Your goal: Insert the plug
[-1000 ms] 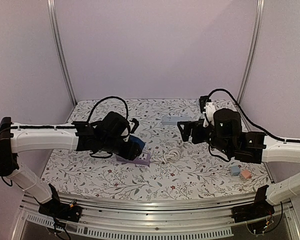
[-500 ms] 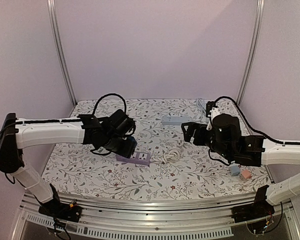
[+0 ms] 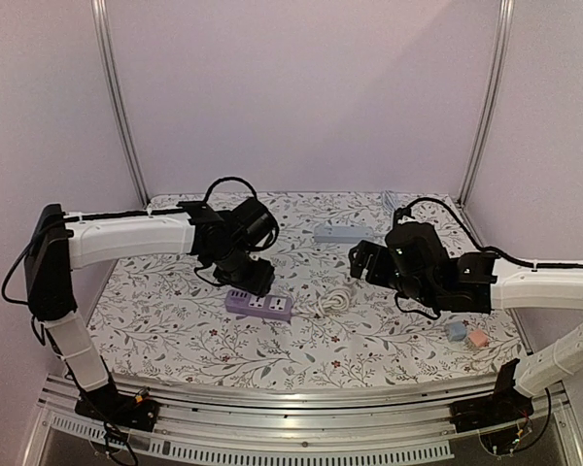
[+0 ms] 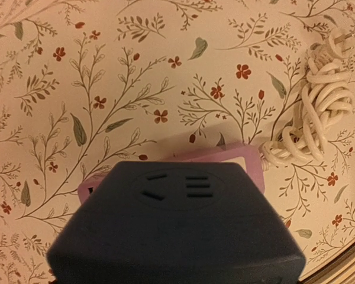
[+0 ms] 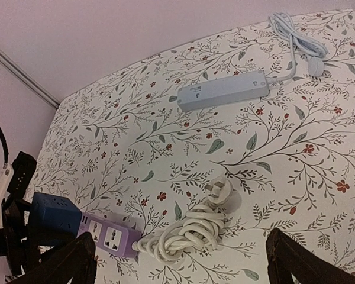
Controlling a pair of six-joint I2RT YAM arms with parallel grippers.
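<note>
Floral table (image 3: 389,340) is carrying two strips: grey power strip (image 3: 342,233) lying at the back, purple power strip (image 3: 260,305) lying near the middle. Left gripper (image 3: 255,279) is reaching down over the purple strip's middle, clamping the blue cube adapter (image 4: 177,236). The adapter is sitting right under the wrist, over that part; can't tell if it's seated. Right gripper (image 3: 361,260) is hovering with fingers wide apart, holding nothing, above the coiled white cord (image 5: 186,232), whose white plug (image 5: 218,190) is lying loose beside the coil.
</note>
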